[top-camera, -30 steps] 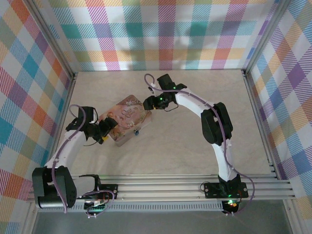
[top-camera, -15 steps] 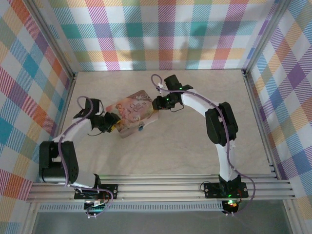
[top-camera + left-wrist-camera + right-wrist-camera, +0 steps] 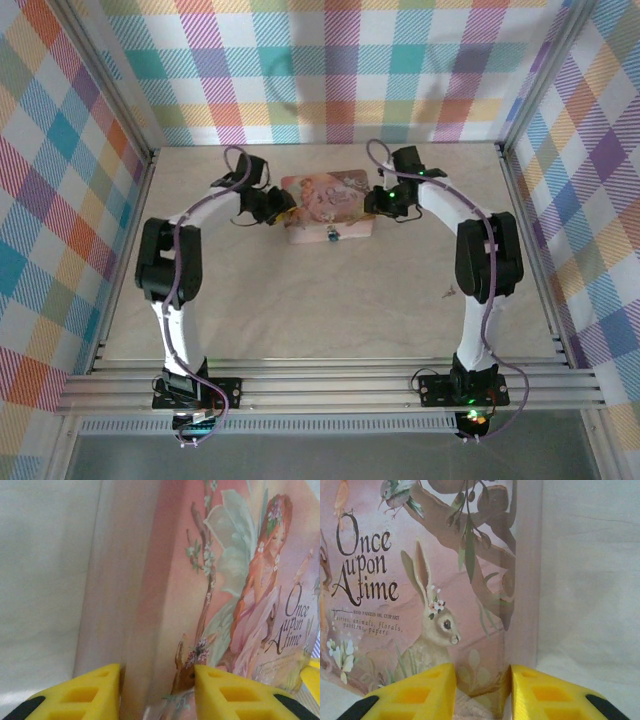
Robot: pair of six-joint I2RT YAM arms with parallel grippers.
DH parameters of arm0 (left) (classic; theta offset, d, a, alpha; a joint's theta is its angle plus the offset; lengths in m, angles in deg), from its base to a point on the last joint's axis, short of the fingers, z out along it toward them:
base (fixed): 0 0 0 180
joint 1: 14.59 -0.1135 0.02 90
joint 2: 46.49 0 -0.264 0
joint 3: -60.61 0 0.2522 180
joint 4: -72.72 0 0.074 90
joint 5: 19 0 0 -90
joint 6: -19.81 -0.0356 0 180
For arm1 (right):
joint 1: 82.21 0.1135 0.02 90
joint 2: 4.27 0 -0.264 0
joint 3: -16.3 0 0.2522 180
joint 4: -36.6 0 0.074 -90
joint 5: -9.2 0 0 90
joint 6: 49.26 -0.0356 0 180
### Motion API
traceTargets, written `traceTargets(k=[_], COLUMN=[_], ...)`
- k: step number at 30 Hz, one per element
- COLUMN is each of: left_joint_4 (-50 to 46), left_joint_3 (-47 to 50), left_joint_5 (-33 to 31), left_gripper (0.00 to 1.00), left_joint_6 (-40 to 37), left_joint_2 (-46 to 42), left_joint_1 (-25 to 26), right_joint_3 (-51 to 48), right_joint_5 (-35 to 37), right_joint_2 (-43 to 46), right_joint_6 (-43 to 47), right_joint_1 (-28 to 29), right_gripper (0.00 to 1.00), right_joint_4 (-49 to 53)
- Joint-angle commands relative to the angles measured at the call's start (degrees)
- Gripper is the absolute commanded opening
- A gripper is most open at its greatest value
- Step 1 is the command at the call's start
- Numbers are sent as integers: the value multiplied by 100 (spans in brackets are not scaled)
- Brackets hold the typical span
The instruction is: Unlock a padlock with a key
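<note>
The pink picture-printed box (image 3: 330,200) is clamped endwise by left gripper (image 3: 284,208) and right gripper (image 3: 376,203), being moved by both; the tiny blue padlock (image 3: 331,236) must next be keyed.

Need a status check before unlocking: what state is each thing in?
Pink picture-printed box: picture side up, clamped at both ends.
Tiny blue padlock: at the box's near side; shackle too small to judge.
Left gripper: shut on the box's left end.
Right gripper: shut on the box's right end.

The right claw (image 3: 482,692) is closed on the right edge of the pink box (image 3: 420,580). One yellow finger (image 3: 415,692) lies over the printed face below the hare (image 3: 437,625), and the other sits beside the box's side wall, with pale worktop (image 3: 590,580) beyond.
</note>
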Motion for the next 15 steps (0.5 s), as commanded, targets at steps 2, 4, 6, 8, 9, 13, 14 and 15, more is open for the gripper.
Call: traceTargets(k=[2,4,6,8,9,13,14,15], left_joint_4=[-273,-400,-563,-691,-738,-800,-768,-743], left_joint_3=[-1071,-1529,-1929,-2188,-2251,-2098,-1976,-1866], left_joint_5=[549,573,531,467,421,209,164,122], left_gripper=[37,37,36,37,37,42,43,44], left_joint_6=[-2,1,-14,-29,-30,34,35,38], left_joint_2=[798,1100,1339,1474,1510,1402,1323,1249], left_joint_1=[634,744,839,907,926,937,936,936], right_joint_3=[-224,-261,-287,-306,-314,-410,-430,-450], right_joint_5=[-797,-777,-757,-706,-672,-583,-578,-587], right_joint_2=[267,301,347,404,432,618,660,692], right_joint_6=[26,26,19,19,16,-54,-77,-83], right_joint_1=[-33,-162,-270,-344,-362,-435,-441,-443], right_gripper=[32,32,32,33,34,38,39,40], right_joint_4=[320,380,441,481,495,459,445,428])
